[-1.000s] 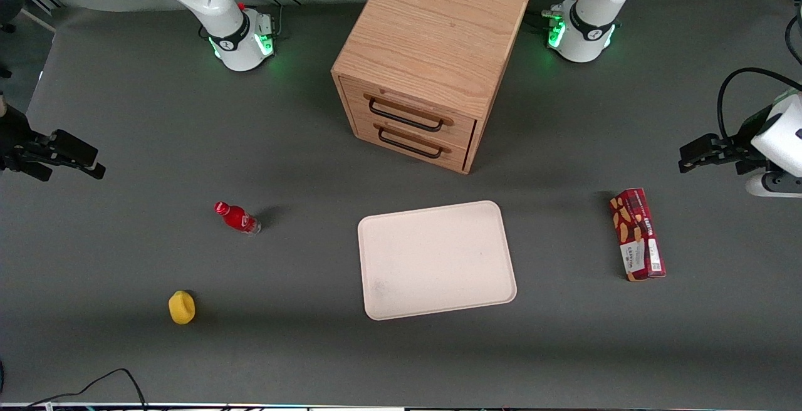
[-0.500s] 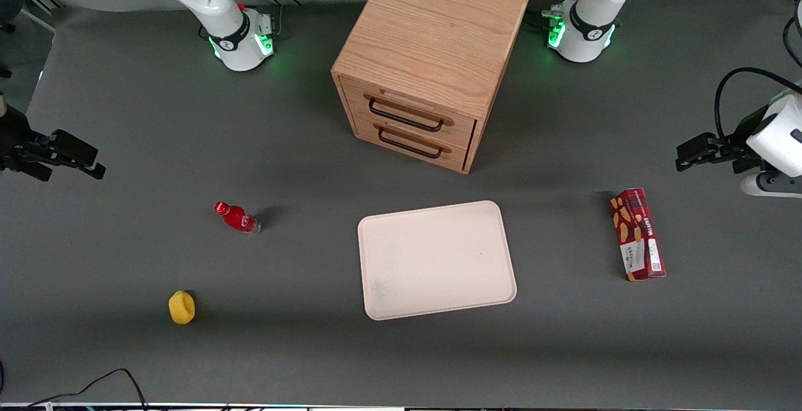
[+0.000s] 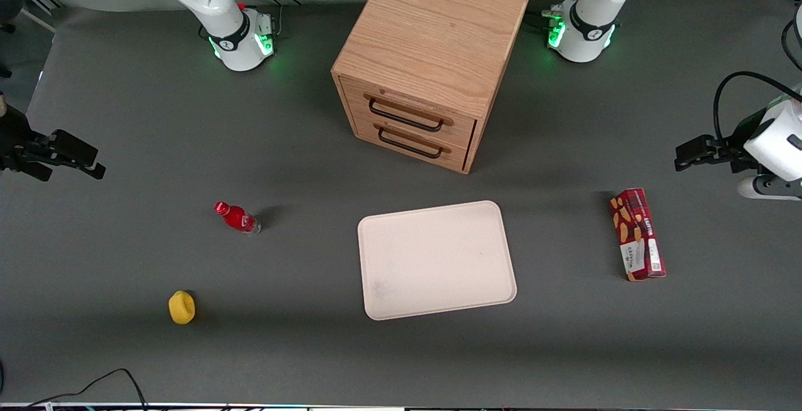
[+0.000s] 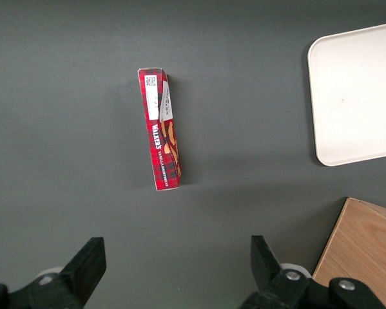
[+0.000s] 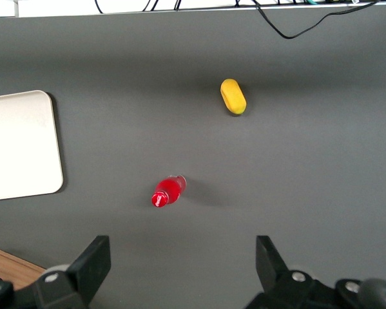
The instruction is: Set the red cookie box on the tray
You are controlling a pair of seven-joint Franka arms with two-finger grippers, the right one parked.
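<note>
The red cookie box (image 3: 637, 234) lies flat on the grey table toward the working arm's end, apart from the tray. It also shows in the left wrist view (image 4: 162, 137). The cream-white tray (image 3: 437, 259) lies in front of the wooden drawer cabinet, with nothing on it; its corner shows in the left wrist view (image 4: 354, 96). My left gripper (image 3: 689, 154) hangs above the table, farther from the front camera than the box and a little toward the table's end. Its fingers are wide apart and hold nothing; in the left wrist view the gripper (image 4: 177, 261) is short of the box.
A wooden two-drawer cabinet (image 3: 432, 60) stands farther from the camera than the tray. A small red bottle (image 3: 237, 217) and a yellow object (image 3: 182, 307) lie toward the parked arm's end. A black cable (image 3: 94, 383) lies near the table's front edge.
My left gripper has shifted slightly toward the table's middle. The box, the tray and everything else have not moved.
</note>
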